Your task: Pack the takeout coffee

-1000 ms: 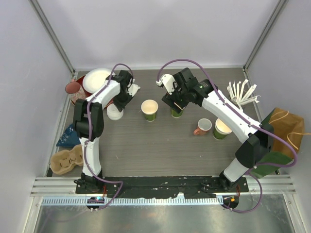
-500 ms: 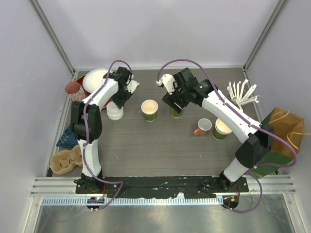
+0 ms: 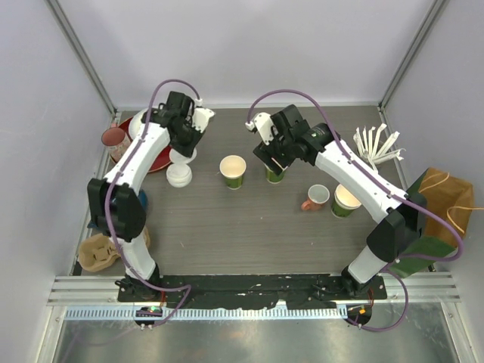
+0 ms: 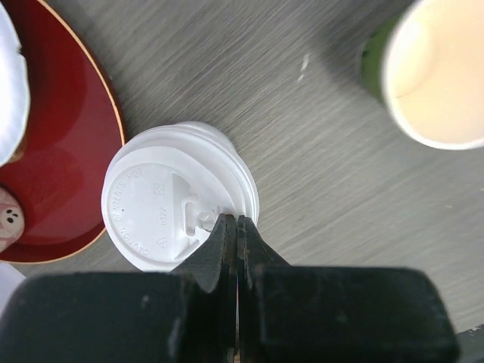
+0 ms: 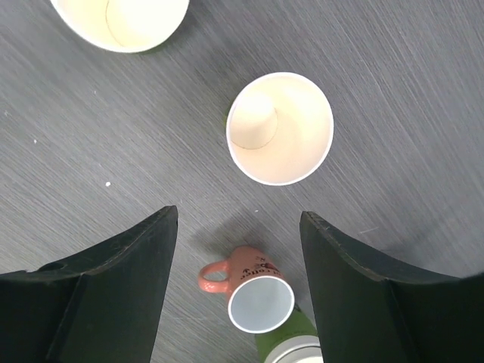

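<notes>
Now, left gripper [image 4: 232, 224] pinched shut on a white lid [image 4: 155, 208] above the lid stack [image 3: 179, 178] by the red plate [image 4: 68, 151], right gripper [image 5: 238, 216] wide open over a green cup [image 5: 280, 128], second cup [image 3: 233, 171] between the arms.

Raised lettering runs around the rim of the white lid [image 4: 151, 204], left of centre, but it's too faint to read. There's dark print on the pink mug [image 5: 253, 291] to the right, too small to read.
</notes>
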Available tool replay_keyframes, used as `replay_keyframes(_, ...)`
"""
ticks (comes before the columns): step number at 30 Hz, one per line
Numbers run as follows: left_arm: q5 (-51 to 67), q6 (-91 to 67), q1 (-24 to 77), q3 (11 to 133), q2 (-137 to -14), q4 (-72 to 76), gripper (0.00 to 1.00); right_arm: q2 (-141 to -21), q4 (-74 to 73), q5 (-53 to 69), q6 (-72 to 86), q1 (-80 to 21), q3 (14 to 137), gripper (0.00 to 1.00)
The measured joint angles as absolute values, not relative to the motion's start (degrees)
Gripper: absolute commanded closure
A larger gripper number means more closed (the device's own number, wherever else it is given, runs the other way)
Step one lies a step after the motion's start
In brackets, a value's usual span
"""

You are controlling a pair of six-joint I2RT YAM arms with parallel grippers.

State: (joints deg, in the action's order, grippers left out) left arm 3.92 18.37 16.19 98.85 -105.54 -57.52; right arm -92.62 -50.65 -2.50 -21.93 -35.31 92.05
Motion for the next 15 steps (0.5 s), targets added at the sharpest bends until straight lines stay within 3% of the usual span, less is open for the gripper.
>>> replay_keyframes(7,10.02,18.17,24.14,98.56,-92.31,-55.94,1.0,-91.29,-44.73,2.44,-12.29,-26.63,91.0,0.29)
replay_keyframes(15,9.85,20.36,36.58,90.78,-92.09,-49.56,1.0,-86.56,-37.17,4.75,-5.34,-22.87,86.89,0.29)
